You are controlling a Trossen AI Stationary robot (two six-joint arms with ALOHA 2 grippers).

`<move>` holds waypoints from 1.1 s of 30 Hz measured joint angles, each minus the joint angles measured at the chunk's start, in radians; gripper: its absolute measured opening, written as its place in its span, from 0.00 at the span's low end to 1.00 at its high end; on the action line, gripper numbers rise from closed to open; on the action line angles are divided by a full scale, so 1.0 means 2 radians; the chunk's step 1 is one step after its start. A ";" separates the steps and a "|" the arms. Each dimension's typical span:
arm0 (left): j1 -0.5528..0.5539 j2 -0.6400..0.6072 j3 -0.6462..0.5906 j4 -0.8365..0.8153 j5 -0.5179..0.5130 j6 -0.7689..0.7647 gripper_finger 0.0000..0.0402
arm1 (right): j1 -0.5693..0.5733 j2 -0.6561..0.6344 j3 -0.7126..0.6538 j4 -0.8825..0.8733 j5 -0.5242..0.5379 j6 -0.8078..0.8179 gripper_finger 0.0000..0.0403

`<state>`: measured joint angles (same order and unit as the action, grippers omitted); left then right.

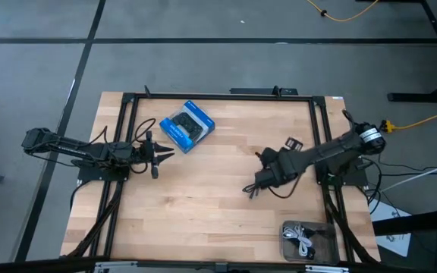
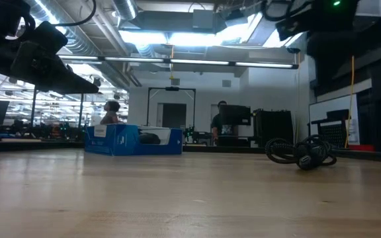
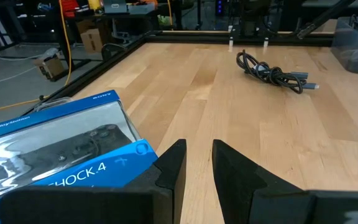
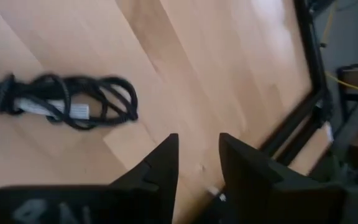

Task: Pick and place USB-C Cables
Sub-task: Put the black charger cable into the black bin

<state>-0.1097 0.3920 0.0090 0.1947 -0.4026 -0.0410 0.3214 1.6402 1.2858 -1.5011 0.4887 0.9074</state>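
Observation:
One black USB-C cable (image 1: 273,192), coiled into a loose bundle, lies flat on the wooden table right of centre; it also shows in the low view as the bundle (image 2: 301,152) and in the left wrist view (image 3: 271,71). My right gripper (image 1: 258,182) hovers open just over it, and in its wrist view the bundle (image 4: 67,102) lies ahead of the open gripper (image 4: 199,155), not between the fingers. My left gripper (image 1: 158,155) waits mostly shut near the table's left side, beside the blue box (image 1: 187,127). More cables, a white-grey one (image 1: 303,240) among them, lie in a clear container.
The blue controller box (image 3: 55,149) lies flat just in front of my left gripper (image 3: 197,163). A clear plastic container (image 1: 285,227) sits at the table's near right corner. A black frame (image 1: 203,97) borders the table.

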 joint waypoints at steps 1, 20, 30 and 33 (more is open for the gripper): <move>0.000 0.000 0.000 0.000 0.000 0.000 0.17 | -0.008 0.000 0.000 0.010 -0.001 -0.012 0.30; 0.000 0.000 0.000 0.000 0.000 0.000 0.18 | -0.072 -0.242 -0.235 0.336 -0.107 -0.082 0.30; 0.000 0.000 0.000 0.000 0.000 0.000 0.18 | -0.079 -0.253 -0.310 0.427 -0.131 -0.106 0.30; 0.000 0.000 0.000 0.000 0.000 0.000 0.18 | -0.079 -0.252 -0.310 0.429 -0.126 -0.120 0.30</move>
<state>-0.1097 0.3922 0.0090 0.1947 -0.4028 -0.0412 0.1637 1.1362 0.6662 -0.6427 0.2363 0.6679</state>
